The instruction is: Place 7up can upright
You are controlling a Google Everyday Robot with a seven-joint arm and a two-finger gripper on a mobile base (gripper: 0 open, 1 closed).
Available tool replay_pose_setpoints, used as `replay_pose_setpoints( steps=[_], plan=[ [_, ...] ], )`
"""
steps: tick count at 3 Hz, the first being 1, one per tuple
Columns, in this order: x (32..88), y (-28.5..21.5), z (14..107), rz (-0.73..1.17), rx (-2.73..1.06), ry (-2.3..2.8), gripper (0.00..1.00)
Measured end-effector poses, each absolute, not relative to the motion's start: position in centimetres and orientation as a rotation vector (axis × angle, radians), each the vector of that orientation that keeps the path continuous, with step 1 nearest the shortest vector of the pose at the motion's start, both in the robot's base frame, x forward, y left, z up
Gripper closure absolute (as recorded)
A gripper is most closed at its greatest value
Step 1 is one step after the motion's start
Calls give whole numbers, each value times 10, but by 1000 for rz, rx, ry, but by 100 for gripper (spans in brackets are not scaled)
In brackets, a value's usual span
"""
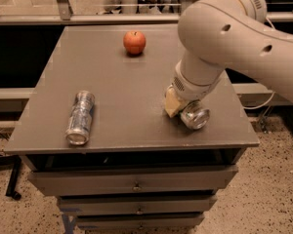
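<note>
The 7up can [194, 116] lies on its side near the table's front right, its silver end turned toward the camera; its label is mostly hidden. My gripper [181, 108] is down on the can, with a cream-coloured part pressed against the can's left side. The bulky white arm [224, 38] reaches in from the upper right and covers the rest of the gripper and the can's far end.
A slim silver-blue can [80, 117] lies on its side at the front left. A red apple [135, 42] sits at the back centre. The grey table [132, 87] has drawers [134, 184] below; its front edge is just in front of the 7up can.
</note>
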State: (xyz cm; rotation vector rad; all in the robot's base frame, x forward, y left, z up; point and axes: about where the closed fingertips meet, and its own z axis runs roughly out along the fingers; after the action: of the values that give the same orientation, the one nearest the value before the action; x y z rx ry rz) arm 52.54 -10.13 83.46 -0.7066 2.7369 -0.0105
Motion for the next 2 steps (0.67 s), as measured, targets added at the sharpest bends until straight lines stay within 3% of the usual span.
replay_pose_setpoints(
  steps=[1, 2],
  plan=[
    [541, -90, 847, 32, -738, 2678, 87],
    [553, -81, 869, 151, -804, 2542, 100]
  ],
)
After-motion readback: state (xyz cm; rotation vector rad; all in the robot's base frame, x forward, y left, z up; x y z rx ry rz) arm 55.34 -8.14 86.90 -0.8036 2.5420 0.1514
